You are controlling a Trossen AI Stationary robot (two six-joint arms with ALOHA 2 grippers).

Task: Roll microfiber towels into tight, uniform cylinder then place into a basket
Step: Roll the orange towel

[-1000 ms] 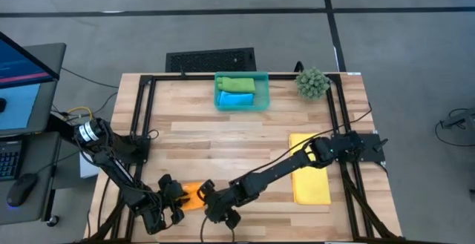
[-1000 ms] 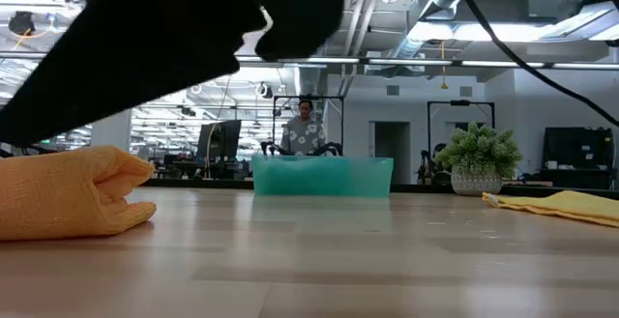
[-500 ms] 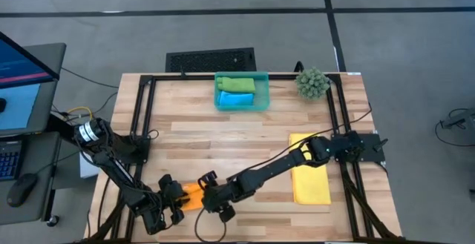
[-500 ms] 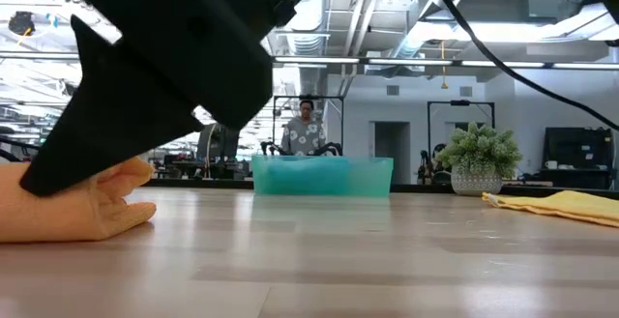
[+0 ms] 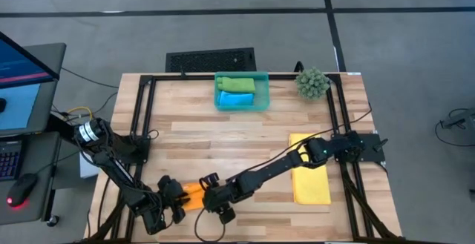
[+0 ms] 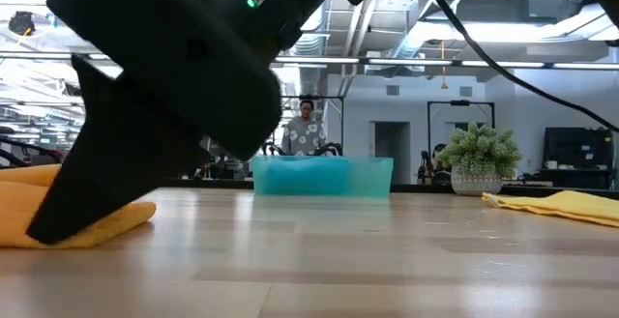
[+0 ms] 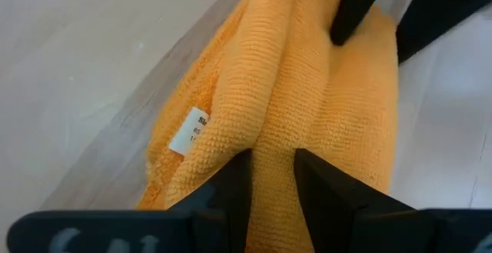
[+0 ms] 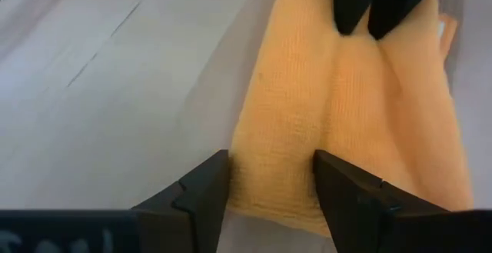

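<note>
The orange towel (image 5: 193, 193) lies bunched in loose folds on the table near its front edge, left of the middle; it also shows in the low view (image 6: 118, 219). My left gripper (image 7: 273, 178) is at its left end, shut on it. My right gripper (image 8: 269, 188) is at the towel's right end, open. One of its fingers stands by the towel's edge and the other over the cloth. A yellow towel (image 5: 310, 177) lies flat at the right. The teal basket (image 5: 261, 96) at the far edge holds a green towel (image 5: 236, 84) and a blue towel (image 5: 236, 100). My left gripper pinches a raised fold (image 7: 270, 134) of the orange towel between its two fingers, slanting down from the table's left. The fold runs lengthwise away from the fingers, and the rest of the towel lies on the table. My right gripper's fingers (image 8: 201, 193) straddle the towel's end from above, slanting down; I cannot tell whether they touch the cloth.
A spiky green plant ball (image 5: 312, 83) stands at the far right corner. A black frame (image 5: 141, 118) runs along the table's sides. Bare wood lies between the orange towel and the basket.
My right gripper has come down onto the right end of the orange towel, and its wrist has rolled. In the low view it now covers most of the towel. The towel stays where it was.
</note>
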